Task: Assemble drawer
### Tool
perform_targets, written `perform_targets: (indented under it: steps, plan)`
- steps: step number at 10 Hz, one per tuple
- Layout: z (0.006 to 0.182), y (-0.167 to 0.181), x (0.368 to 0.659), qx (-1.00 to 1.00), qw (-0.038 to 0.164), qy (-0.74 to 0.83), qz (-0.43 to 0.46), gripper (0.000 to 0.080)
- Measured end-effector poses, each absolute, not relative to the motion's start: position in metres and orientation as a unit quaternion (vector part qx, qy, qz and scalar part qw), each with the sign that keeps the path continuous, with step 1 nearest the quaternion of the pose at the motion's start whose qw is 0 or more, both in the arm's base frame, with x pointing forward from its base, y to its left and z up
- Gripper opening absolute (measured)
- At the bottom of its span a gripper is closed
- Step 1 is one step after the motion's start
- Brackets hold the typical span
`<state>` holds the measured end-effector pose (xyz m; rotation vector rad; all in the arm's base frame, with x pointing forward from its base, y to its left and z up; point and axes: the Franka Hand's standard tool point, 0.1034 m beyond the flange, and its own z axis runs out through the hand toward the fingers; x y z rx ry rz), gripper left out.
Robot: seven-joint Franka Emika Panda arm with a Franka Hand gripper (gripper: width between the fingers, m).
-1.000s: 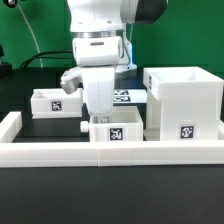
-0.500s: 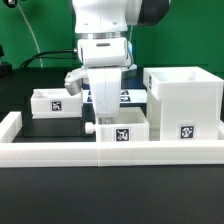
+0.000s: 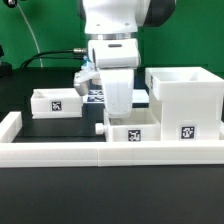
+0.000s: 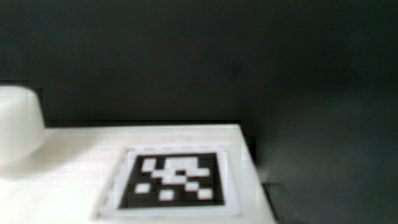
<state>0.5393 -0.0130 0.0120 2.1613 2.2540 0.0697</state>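
Observation:
My gripper (image 3: 118, 106) reaches down into a small white box tray (image 3: 128, 130) and is shut on its wall. That tray sits just behind the border wall, with its tag facing front and a round knob (image 3: 100, 128) on its side. It almost touches the tall white housing (image 3: 184, 100) at the exterior view's right. A second small tray (image 3: 55, 102) stands at the exterior view's left. The wrist view shows the held tray's white face with its tag (image 4: 173, 180) and the knob (image 4: 15, 120). My fingers are out of that view.
The long low white border wall (image 3: 60, 152) runs along the front, with a side wall running back at the exterior view's left. The marker board (image 3: 95, 95) lies behind my gripper. The table is black and a green backdrop stands behind it.
My gripper and the tray it holds have slid toward the exterior view's right, closing the gap to the housing. The other tray has not moved, but the housing has shifted slightly right.

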Motion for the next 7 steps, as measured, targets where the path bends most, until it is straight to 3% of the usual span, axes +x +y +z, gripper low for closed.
perform_targets:
  steps: [7]
  plan:
    - [0.011, -0.0101, 0.5386, 0.701, 0.007, 0.712, 0.022, 0.0042]
